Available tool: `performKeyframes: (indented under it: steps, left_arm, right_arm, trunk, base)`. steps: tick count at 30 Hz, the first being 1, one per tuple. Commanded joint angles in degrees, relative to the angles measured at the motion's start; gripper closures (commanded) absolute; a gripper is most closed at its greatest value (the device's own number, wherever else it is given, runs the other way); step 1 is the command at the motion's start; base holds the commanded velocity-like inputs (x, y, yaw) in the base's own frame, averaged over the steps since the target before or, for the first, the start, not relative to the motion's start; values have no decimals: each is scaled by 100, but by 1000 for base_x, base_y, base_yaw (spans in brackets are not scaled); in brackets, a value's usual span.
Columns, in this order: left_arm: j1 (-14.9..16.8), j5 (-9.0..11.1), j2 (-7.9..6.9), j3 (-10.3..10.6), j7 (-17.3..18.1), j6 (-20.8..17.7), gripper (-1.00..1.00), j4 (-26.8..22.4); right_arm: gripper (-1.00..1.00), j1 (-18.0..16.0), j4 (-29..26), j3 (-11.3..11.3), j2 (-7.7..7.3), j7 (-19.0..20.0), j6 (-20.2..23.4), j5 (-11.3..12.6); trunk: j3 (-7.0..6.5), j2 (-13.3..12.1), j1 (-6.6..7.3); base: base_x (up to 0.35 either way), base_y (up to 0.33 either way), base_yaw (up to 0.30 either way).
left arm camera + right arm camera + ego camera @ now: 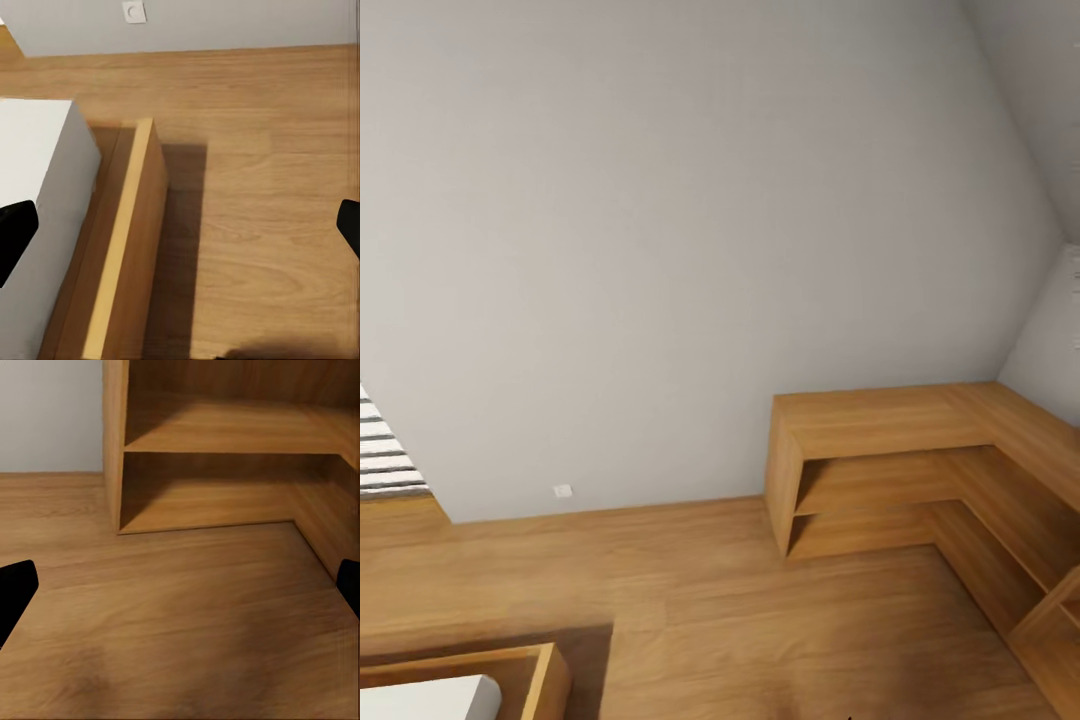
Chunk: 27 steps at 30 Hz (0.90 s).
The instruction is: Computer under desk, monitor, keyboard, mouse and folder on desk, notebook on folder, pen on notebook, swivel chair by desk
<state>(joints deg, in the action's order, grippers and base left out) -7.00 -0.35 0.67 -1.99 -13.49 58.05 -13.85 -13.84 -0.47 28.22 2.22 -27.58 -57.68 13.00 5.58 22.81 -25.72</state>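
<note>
Warm, smooth wood grain on the floor (690, 590) and corner shelf (880, 420); matt grey wall (690, 250) behind.

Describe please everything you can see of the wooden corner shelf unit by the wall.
The wooden corner shelf unit is L-shaped, of warm brown wood grain. It has a flat top, an upright side panel and open shelves with nothing on them where visible. It stands upright on the wooden floor, in the room's corner, its back against the grey wall. In the right wrist view its two open compartments show.

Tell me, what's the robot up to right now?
Both grippers open, holding nothing: left gripper, right gripper. No desk or chair ahead, just wood floor. Corner shelf unit to the right; wooden bed frame near left.
</note>
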Motion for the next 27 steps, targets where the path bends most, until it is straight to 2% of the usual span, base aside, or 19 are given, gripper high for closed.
performKeyframes:
  steps: [1, 15, 27]
  left_arm:
    - [-3, -6, 3, -18, 7, -6, -100, -13]
    - [-3, -10, -6, -12, 8, -48, -100, -13]
    - [-3, -9, -7, -12, 4, -54, -100, -13]
  right_arm:
    - [-100, -5, 2, 51, -1, -13, -15, 43]
    - [-100, -5, 1, 60, 12, -2, -2, 38]
    - [-100, -5, -5, 59, 9, -9, 2, 55]
  trunk:
    - [11, 11, -7]
    - [11, 11, -7]
    - [11, 11, -7]
  base:
    - [336, -131, -191]
    - [336, -128, -253]
    - [311, -23, -265]
